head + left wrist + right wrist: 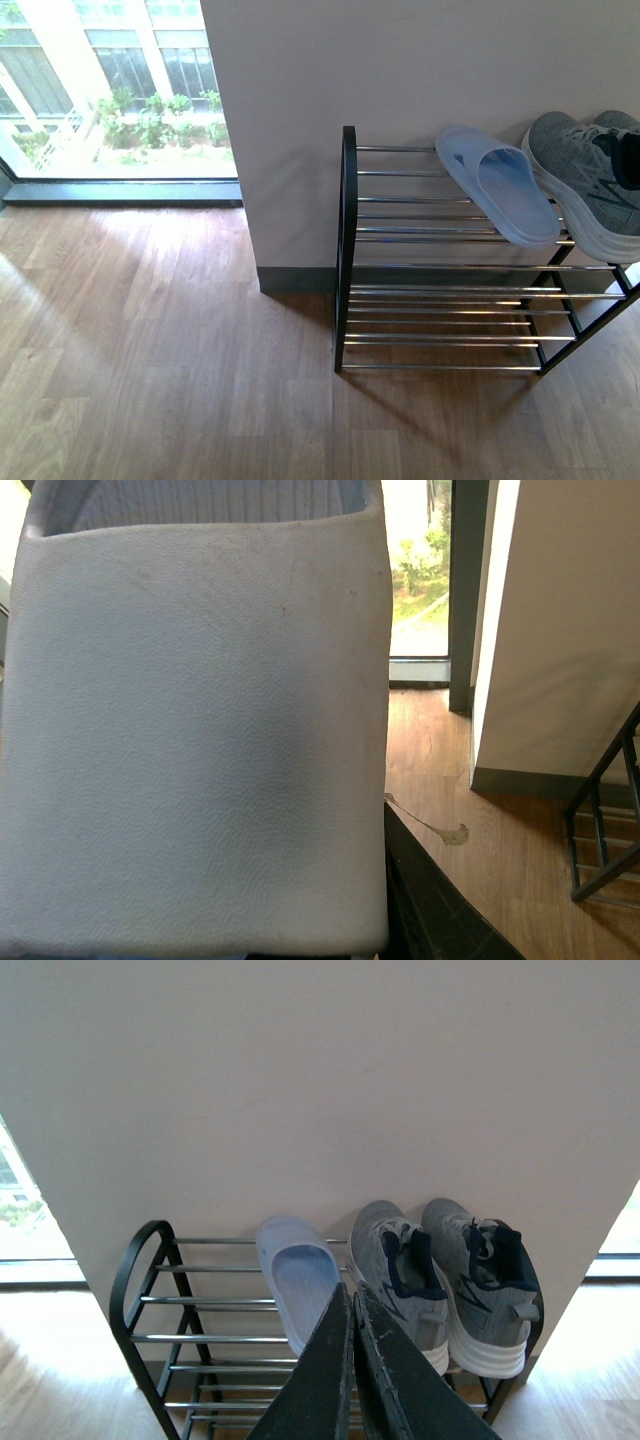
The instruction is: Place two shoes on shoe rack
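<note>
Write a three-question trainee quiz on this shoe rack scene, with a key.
1. True or false: both grey knit sneakers sit on the top tier of the black metal shoe rack.
2. In the front view, the pale blue rubber slide lies: A) left of the sneaker, B) right of the sneaker, C) on the lowest tier.
3. Fill in: the right gripper is ____ (open/shut).

Key: 1 true; 2 A; 3 shut.

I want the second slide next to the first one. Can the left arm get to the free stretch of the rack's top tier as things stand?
Probably yes. The top rods of the shoe rack left of the blue slide are bare, with open floor in front. The left gripper is partly hidden behind the pale slide strap filling most of its view.
</note>
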Controlling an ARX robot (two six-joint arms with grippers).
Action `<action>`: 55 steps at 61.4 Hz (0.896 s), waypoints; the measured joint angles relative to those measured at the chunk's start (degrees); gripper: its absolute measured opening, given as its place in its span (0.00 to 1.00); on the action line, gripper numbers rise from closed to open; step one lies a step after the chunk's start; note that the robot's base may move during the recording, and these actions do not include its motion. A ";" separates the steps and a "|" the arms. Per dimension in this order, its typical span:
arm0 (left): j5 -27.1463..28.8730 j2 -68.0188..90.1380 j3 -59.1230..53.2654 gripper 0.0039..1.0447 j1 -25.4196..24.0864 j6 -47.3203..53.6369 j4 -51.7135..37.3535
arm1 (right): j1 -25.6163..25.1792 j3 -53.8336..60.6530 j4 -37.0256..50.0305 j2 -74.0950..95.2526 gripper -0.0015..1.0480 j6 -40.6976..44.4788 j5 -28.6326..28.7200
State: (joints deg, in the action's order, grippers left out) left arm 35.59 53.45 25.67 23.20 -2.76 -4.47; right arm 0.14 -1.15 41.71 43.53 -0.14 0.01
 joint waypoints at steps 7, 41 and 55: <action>0.02 0.00 0.00 0.02 0.00 0.00 0.00 | -0.02 0.02 -3.82 -4.33 0.02 -0.02 -0.02; 0.02 0.00 0.00 0.02 0.00 0.00 0.00 | -0.02 0.07 -18.56 -20.26 0.02 -0.02 0.00; 0.02 0.00 0.00 0.02 0.00 0.00 0.00 | -0.02 0.07 -23.02 -24.85 0.02 0.00 -0.02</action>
State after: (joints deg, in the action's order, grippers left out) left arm 35.62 53.45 25.67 23.20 -2.76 -4.47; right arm 0.12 -1.08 18.70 18.68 -0.14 -0.01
